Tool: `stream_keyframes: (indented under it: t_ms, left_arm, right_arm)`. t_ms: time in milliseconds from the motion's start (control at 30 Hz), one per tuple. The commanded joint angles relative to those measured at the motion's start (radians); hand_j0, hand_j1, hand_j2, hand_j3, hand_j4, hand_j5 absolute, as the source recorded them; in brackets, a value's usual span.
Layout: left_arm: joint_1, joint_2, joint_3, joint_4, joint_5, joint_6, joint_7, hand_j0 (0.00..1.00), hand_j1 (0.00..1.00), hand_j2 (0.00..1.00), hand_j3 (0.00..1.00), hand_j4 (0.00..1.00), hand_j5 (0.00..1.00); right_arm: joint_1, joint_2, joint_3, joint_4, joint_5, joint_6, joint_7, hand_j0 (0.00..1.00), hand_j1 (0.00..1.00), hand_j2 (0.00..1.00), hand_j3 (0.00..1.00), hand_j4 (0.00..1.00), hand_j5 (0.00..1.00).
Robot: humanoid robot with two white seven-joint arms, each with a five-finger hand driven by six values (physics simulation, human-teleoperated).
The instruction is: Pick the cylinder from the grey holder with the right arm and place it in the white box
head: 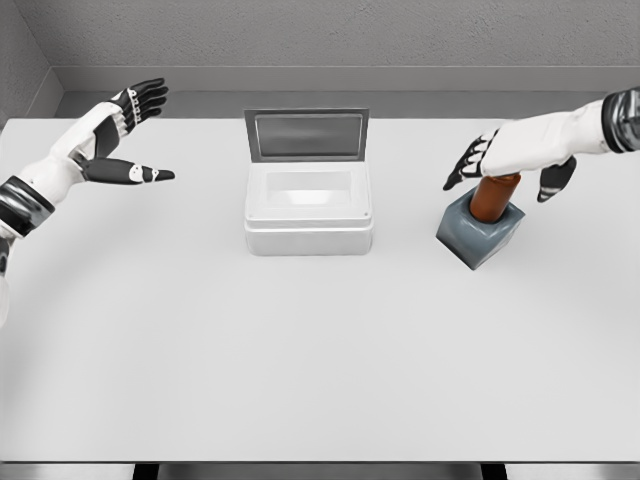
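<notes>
You have one cylinder (495, 197) in one grey holder (479, 232), one white box (309, 212); right hand (508, 155) spread above, holding nothing.

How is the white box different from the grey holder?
The white box is wide and low with its lid up, and it looks empty; the grey holder is a small chunky block with a brown cylinder standing in it. The white box sits square in the middle of the table; the grey holder is turned at an angle, under the right hand. Both rest on the table.
</notes>
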Motion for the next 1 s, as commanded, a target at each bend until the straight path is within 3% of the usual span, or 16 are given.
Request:
stream_keyframes:
  t_ms: [0, 133, 600, 967]
  left_arm:
    - [0.000, 0.003, 0.002, 0.000, 0.007, 0.000, 0.000, 1.00, 1.00, 1.00, 1.00, 1.00, 1.00]
    - [0.000, 0.006, 0.002, 0.000, 0.007, 0.000, 0.000, 1.00, 1.00, 1.00, 1.00, 1.00, 1.00]
    - [-0.002, -0.068, -0.001, 0.005, 0.061, -0.003, 0.000, 1.00, 1.00, 1.00, 1.00, 1.00, 1.00]
    - [0.000, -0.040, -0.003, 0.006, 0.047, -0.001, 0.000, 1.00, 1.00, 1.00, 1.00, 1.00, 1.00]
  right_arm:
    - [0.000, 0.003, 0.005, 0.002, -0.004, 0.002, 0.000, 0.99, 0.99, 0.99, 0.99, 0.99, 0.99]
    - [0.000, 0.005, 0.005, 0.010, -0.003, 0.002, 0.000, 0.89, 0.89, 0.89, 0.89, 0.89, 0.89]
    - [0.002, 0.017, 0.012, 0.028, -0.003, 0.002, 0.000, 0.74, 0.74, 0.74, 0.74, 0.74, 0.74]
    - [0.002, 0.018, 0.021, 0.028, -0.003, 0.002, 0.000, 0.60, 0.60, 0.60, 0.60, 0.60, 0.60]
